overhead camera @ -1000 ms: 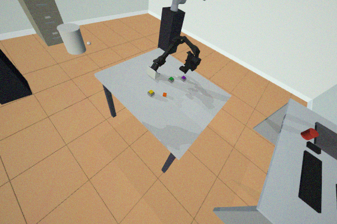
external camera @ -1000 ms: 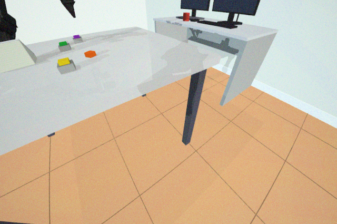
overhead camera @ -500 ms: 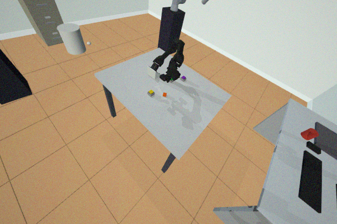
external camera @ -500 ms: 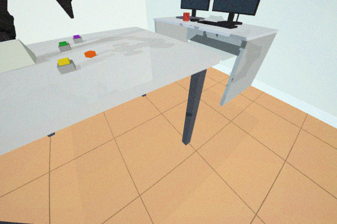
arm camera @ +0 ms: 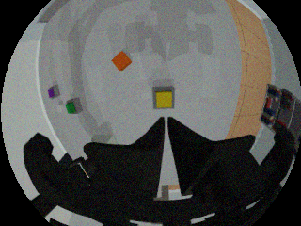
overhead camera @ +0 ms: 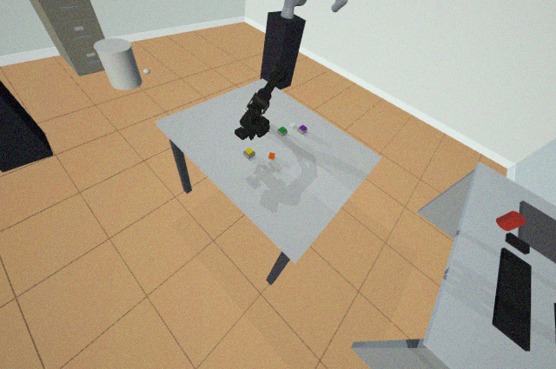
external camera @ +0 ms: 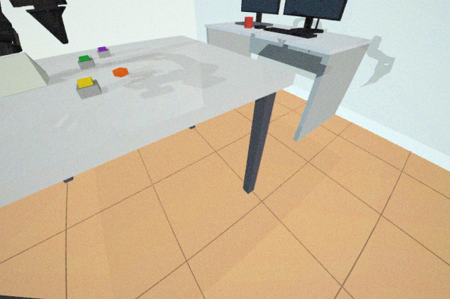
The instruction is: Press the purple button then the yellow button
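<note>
The yellow square push-button on a grey base (overhead camera: 248,151) (external camera: 86,82) (arm camera: 164,100) sits just ahead of the black pincer (overhead camera: 251,136) (external camera: 65,41) (arm camera: 166,120) in the wrist view, its fingertips pressed together, raised above the pale grey tabletop (overhead camera: 287,230) (external camera: 163,106) (arm camera: 198,113) and apart from the button.

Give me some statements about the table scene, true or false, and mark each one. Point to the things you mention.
1. The black two-fingered tool (overhead camera: 251,136) (external camera: 65,42) (arm camera: 166,120) is shut. True.
2. The yellow square button (overhead camera: 248,151) (external camera: 85,82) (arm camera: 164,100) is pressed down by the fingertips. False: they hang above the table, off it.
3. The green square button (overhead camera: 282,129) (external camera: 84,58) (arm camera: 71,107) is nearer the purple square button (overhead camera: 302,128) (external camera: 102,48) (arm camera: 51,92) than the yellow one is. True.
4. The small orange block (overhead camera: 271,155) (external camera: 120,72) (arm camera: 121,61) sits on the green button. False: it lies on the tabletop.
</note>
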You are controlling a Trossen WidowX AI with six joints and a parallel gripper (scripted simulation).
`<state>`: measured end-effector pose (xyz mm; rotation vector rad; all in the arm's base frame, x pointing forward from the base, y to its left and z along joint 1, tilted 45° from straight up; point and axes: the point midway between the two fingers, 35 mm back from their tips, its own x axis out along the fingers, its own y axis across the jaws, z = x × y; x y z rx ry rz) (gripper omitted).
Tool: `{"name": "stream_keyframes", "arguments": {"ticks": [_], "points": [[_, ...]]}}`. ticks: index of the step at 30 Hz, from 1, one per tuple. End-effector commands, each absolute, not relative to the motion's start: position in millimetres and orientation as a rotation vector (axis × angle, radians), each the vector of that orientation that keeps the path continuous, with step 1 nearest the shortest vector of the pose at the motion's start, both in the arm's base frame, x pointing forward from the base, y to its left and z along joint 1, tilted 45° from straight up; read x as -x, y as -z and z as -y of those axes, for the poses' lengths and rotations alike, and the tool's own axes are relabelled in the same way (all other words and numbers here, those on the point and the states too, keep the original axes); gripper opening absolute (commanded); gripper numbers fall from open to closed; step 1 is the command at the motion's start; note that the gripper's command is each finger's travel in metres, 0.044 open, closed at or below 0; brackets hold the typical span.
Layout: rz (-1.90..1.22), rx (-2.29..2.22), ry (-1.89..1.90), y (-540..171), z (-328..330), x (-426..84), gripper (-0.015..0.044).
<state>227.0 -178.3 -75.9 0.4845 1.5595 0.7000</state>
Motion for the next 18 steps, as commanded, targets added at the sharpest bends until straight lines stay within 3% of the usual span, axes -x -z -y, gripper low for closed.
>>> {"name": "stream_keyframes", "arguments": {"ticks": [1, 18], "points": [[-1.559, -0.473, -0.707, 95, 167, -224, 0.0020], [-1.558, -0.473, -0.708, 132, 132, -218, 0.0020]]}}
